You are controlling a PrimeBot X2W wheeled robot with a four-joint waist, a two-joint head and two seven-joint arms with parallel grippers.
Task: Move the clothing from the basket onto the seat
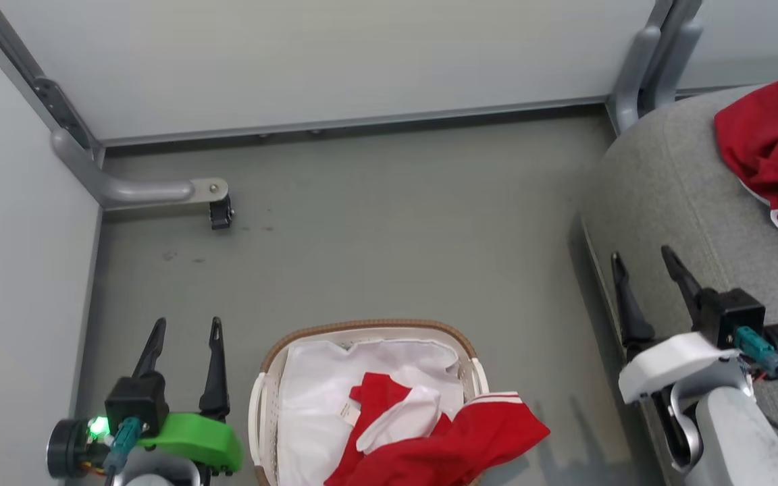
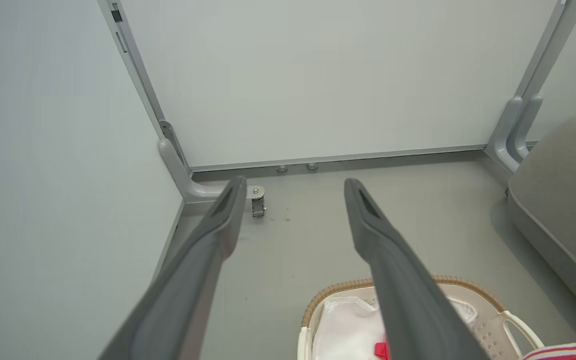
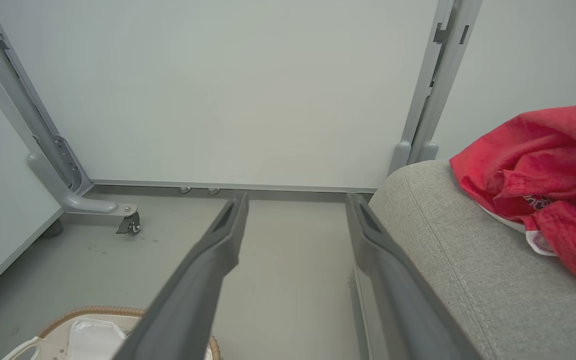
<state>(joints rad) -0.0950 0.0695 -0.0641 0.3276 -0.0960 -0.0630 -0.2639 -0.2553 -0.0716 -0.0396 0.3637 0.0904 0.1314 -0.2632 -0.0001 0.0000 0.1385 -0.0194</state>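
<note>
The cream basket (image 1: 269,378) with its brown rim and white liner stands on the floor at the bottom middle. Red clothing with white stripes (image 1: 443,439) lies in it and spills over its right rim. Another red garment (image 1: 777,152) rests on the grey seat (image 1: 672,202) at the right, also seen as the red garment (image 3: 543,175) on the seat (image 3: 468,260). My left gripper (image 1: 186,329) is open and empty, left of the basket. Over the seat's front edge, my right gripper (image 1: 642,258) stands open and empty. The basket (image 2: 468,295) lies to the right of the left fingers (image 2: 228,210).
Pale partition walls (image 1: 335,61) close the back and left. A grey metal leg with a small caster (image 1: 220,212) juts out at the back left. A grey post foot (image 1: 639,74) stands by the seat's far corner. Grey floor (image 1: 396,236) spreads between basket and wall.
</note>
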